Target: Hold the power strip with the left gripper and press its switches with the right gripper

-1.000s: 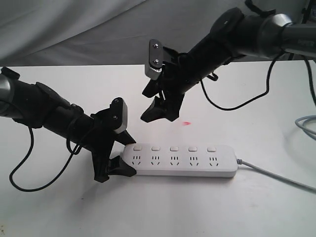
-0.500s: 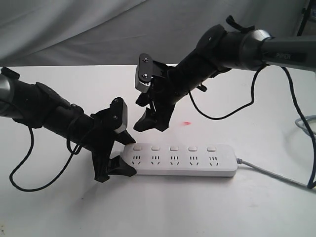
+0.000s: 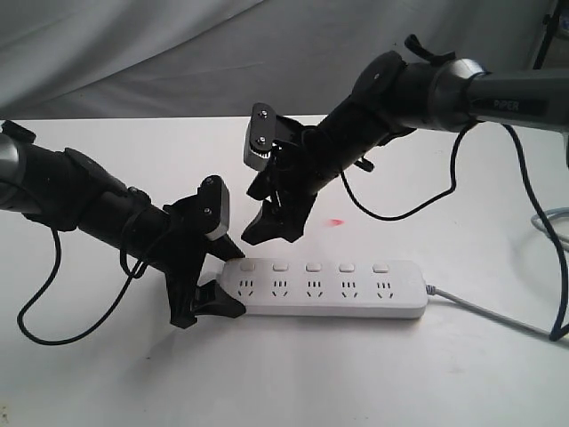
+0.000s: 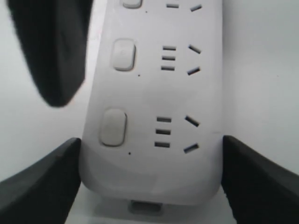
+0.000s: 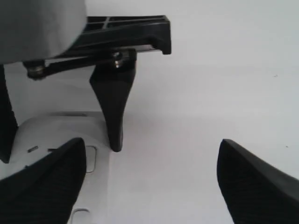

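The white power strip (image 3: 331, 290) lies flat on the white table, its row of switches (image 3: 313, 267) on the far side of the sockets. My left gripper (image 3: 233, 283) is shut on the strip's left end; in the left wrist view its black fingers (image 4: 42, 179) press both sides of the power strip (image 4: 154, 93), with the nearest switches (image 4: 113, 127) showing. My right gripper (image 3: 267, 233) hangs open just above and behind that same end, touching nothing. In the right wrist view the right gripper (image 5: 150, 144) is wide apart over bare table, the power strip (image 5: 60, 123) off to one side.
The strip's grey cord (image 3: 498, 316) runs off to the right. A small red spot (image 3: 336, 221) marks the table behind the strip. Black cables loop under each arm (image 3: 40, 311). A grey cloth backdrop (image 3: 133, 53) rises behind the table.
My right arm has swung left and lower, bringing its open gripper close over the strip's left end. The left gripper and the strip have stayed put.
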`<action>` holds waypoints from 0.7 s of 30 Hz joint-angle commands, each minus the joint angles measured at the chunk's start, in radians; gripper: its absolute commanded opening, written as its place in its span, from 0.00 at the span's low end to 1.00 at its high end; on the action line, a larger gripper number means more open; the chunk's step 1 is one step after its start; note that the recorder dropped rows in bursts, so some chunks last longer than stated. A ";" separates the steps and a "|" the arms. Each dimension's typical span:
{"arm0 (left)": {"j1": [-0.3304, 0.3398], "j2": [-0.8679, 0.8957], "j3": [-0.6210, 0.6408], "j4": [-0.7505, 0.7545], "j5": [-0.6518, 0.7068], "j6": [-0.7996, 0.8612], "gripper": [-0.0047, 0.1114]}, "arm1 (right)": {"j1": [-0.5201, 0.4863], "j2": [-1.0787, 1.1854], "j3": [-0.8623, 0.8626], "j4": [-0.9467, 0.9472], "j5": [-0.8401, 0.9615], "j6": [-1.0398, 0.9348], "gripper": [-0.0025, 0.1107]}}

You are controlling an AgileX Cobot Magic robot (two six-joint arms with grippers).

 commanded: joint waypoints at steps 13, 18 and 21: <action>-0.005 0.002 -0.004 -0.010 -0.014 0.001 0.04 | 0.007 0.055 0.065 0.178 -0.021 -0.209 0.65; -0.005 0.002 -0.004 -0.010 -0.014 0.001 0.04 | 0.020 0.064 0.065 0.167 -0.048 -0.216 0.65; -0.005 0.002 -0.004 -0.010 -0.014 0.001 0.04 | 0.028 0.064 0.065 0.162 -0.065 -0.214 0.65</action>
